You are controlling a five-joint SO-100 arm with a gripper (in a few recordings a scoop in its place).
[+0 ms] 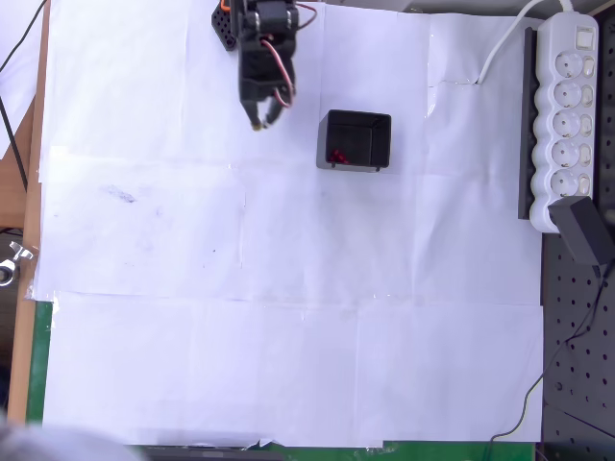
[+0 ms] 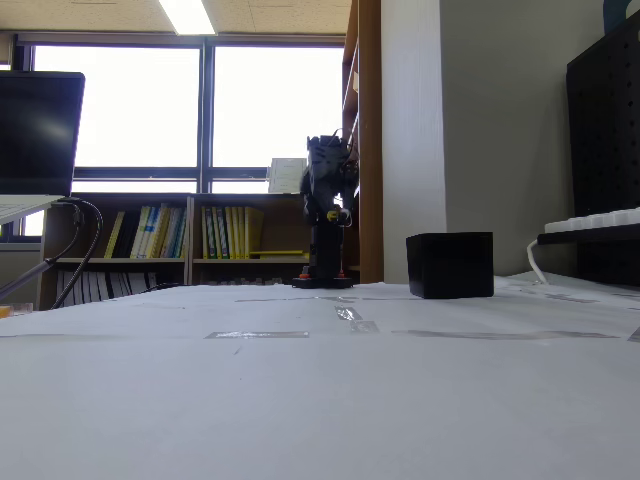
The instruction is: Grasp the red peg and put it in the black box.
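Overhead, the gripper (image 1: pixel 261 122) hangs near the far edge of the white paper-covered table (image 1: pixel 288 336), left of the black box (image 1: pixel 355 140) and apart from it. Its fingertips sit close together with only a sliver between them, and nothing is in their grasp. The red peg (image 1: pixel 336 157) lies inside the box, down in its near-left corner. Wide bare paper spreads left and near. At the right edge runs a white power strip (image 1: pixel 567 115), well apart from the box.
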